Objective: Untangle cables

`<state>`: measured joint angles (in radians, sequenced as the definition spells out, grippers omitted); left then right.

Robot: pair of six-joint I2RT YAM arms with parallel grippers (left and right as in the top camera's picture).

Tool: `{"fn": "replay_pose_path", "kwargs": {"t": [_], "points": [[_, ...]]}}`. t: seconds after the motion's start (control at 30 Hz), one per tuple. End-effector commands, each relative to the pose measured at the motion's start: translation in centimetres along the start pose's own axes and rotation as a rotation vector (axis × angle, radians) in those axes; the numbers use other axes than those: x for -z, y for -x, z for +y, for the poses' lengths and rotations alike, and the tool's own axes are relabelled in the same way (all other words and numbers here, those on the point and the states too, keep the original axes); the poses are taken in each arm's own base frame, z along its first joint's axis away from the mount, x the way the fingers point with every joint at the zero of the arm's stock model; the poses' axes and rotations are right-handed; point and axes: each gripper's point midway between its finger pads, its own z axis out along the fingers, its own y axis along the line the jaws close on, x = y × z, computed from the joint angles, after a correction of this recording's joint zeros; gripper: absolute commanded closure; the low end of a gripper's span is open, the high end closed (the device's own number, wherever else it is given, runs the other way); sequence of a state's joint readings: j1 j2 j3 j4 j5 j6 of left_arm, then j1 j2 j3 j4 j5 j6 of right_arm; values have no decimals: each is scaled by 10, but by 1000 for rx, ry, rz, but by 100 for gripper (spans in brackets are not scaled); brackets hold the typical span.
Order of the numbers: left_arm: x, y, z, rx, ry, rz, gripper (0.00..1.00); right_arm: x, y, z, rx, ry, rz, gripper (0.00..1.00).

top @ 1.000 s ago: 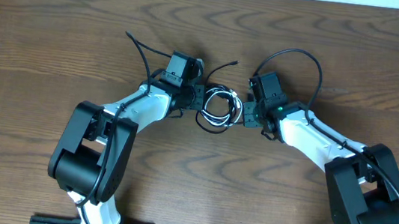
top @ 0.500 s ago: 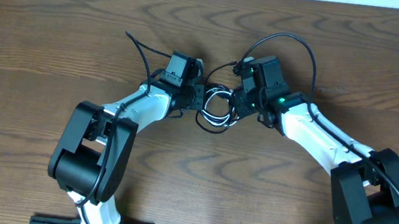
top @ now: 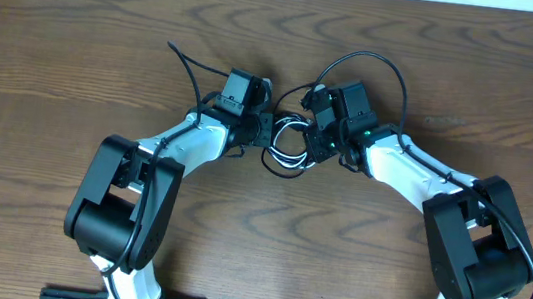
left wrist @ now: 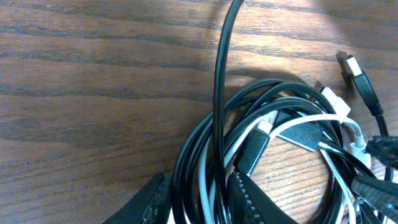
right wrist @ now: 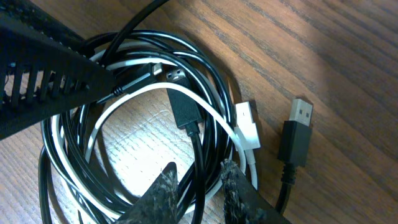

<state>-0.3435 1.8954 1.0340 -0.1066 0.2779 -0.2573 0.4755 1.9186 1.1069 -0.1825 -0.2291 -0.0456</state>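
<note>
Cables (top: pixel 289 142): black and white loops on the desk (top: pixel 57 45), middle of the frame.
Left end effector (left wrist: pixel 198 190): clamped on cables.
Right end effector (right wrist: pixel 199 177): fingers either side of the cables; can't tell if squeezing.

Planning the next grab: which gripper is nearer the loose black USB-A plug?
Right. The right gripper sits beside the black USB-A plug; the left gripper is across the cable bundle from it.

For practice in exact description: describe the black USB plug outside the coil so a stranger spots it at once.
On the table lies a coil of black and white cables. Two plugs lie beside it: the white plug nearer, the black USB plug farther out on bare wood, dark-bodied with a metal tip.
</note>
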Motion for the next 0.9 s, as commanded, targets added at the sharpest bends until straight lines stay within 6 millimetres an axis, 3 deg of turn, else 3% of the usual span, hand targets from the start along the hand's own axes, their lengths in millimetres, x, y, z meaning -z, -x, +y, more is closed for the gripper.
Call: {"fn": "replay_pose_path", "kwargs": {"t": [0.0,0.3,0.67,0.73,0.87], "points": [[-8,-6,9,-7,37,22,66,-2,-2,4,15,14,15,83],[-8,-6,9,-7,37,22,66,-1,-16,5,-1,17,73,84],[-8,-6,9,-7,37,22,66,-8,-9,4,-3,16,39,77],[-8,-6,9,-7,37,22,66,-12,-10,5,0,19,38,80],[-8,-6,9,-7,37,22,66,-14,-10,7,-18,20,38,99]]}}
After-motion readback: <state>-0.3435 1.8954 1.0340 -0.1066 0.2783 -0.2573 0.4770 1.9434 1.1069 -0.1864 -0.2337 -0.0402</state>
